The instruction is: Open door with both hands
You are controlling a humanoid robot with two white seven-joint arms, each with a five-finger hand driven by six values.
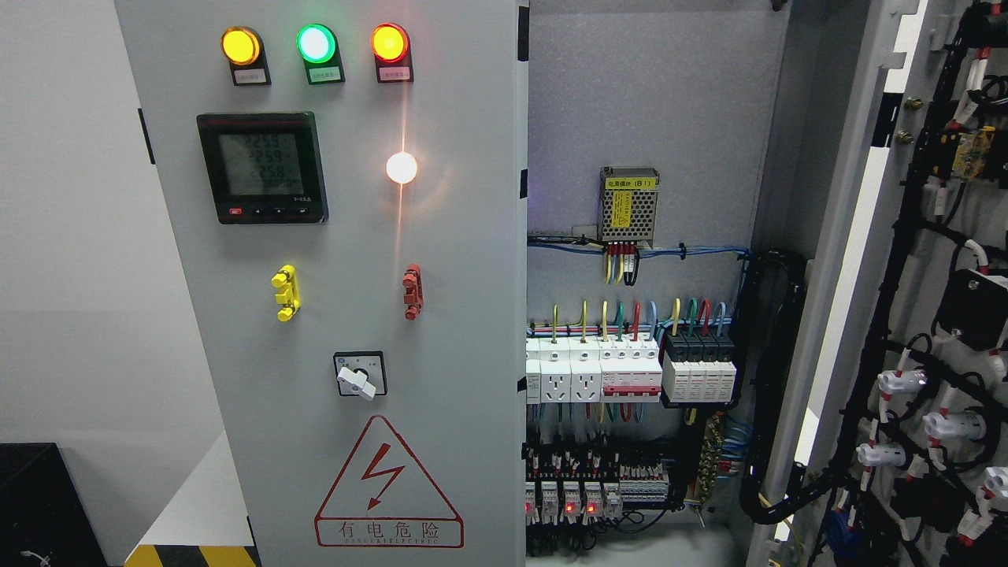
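Note:
A grey electrical cabinet fills the head view. Its left door (346,236) is closed and carries three lit lamps (315,43), a digital meter (261,167), a white lamp (402,167), a yellow handle (285,293), a red handle (412,291), a rotary switch (360,376) and a red warning triangle (386,488). The right door (890,283) is swung wide open at the right, showing black wiring on its inner face. Neither hand nor arm is in view.
Inside the open half are a power supply (629,205), white breakers and sockets (598,370), black modules (699,366) and coloured wires. A black box (39,504) stands at the lower left, by a black and yellow striped edge (193,555).

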